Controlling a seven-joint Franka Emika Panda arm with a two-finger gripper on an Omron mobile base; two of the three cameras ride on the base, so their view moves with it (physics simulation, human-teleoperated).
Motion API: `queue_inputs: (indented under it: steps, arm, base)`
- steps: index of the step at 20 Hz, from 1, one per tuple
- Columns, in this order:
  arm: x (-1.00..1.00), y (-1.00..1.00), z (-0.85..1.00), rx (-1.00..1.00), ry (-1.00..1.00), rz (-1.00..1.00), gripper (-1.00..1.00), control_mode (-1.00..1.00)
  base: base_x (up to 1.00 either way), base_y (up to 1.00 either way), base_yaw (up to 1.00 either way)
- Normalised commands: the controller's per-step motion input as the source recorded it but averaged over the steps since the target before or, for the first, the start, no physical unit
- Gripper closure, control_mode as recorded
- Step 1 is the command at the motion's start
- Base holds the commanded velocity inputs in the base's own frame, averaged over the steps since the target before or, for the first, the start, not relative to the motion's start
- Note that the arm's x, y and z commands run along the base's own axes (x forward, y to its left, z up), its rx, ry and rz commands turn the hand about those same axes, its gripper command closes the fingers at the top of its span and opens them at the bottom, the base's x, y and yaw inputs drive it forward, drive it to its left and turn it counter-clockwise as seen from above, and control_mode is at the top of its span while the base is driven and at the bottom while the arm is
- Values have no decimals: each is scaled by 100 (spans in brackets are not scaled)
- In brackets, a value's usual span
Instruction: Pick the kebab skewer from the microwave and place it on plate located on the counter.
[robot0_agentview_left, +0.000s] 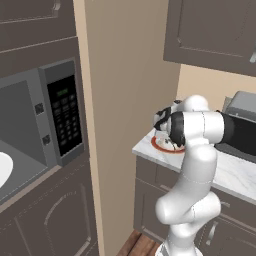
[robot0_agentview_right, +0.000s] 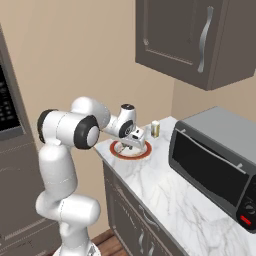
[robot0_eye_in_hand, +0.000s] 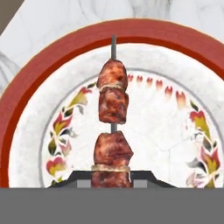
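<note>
At the far left of the left base view the microwave (robot0_agentview_left: 45, 125) stands with its grey cavity open to view, the white round turntable (robot0_agentview_left: 4, 167) showing at the picture's edge and the black keypad panel (robot0_agentview_left: 65, 116) with its small green display facing out. A tall beige panel (robot0_agentview_left: 125, 125) separates it from the counter (robot0_agentview_left: 230, 175), white-grey marble over dark brown cabinet fronts.

On the near corner of that counter lies the plate (robot0_agentview_right: 145, 152) — red-orange rim band, pale centre. The white arm (robot0_agentview_right: 65, 165) bends over it, and the gripper (robot0_agentview_right: 136, 140) hangs just above the plate's middle. In the hand view the plate (robot0_eye_in_hand: 39, 78) spreads wide under the hand, its cream centre ringed by a painted wreath of red and yellow leaves.

The kebab skewer (robot0_eye_in_hand: 113, 127) is held in the gripper (robot0_eye_in_hand: 111, 177): the two dark fingertips (robot0_eye_in_hand: 142, 177) are closed on the lowest meat chunk, one on each side, and the thin dark stick runs away from the hand across the plate's centre, its bare tip reaching the inner edge of the red band. Four reddish-brown chunks show along it. Whether the skewer touches the plate or hangs just above it cannot be told.

Further right in the right base view, a small pale jar (robot0_agentview_right: 155, 129) stands near the wall just behind the plate, then a grey toaster oven (robot0_agentview_right: 217, 155) with a dark glass door — well apart from the plate. A dark wall cabinet (robot0_agentview_right: 200, 40) hangs above.
</note>
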Motion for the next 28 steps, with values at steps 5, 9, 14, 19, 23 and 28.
queue_inputs:
  steps: [5, 9, 14, 19, 23, 28]
  arm:
    - [20, -1, -1, 0, 0, 0, -100, -100]
    - [5, -9, 3, 0, 0, 0, -100, -100]
    - [-12, -7, 30, 0, 0, -2, -100, -100]
    - [-49, 0, 70, 0, 0, -1, -100, -100]
    - [-86, 0, 78, 0, -4, 0, -100, -100]
    - [-99, 8, 80, 0, -6, 3, -100, -100]
  base:
    - [0, 0, 0]
    - [0, 0, 0]
    - [0, 0, 0]
    - [0, 0, 0]
    - [0, 0, 0]
    - [0, 0, 0]
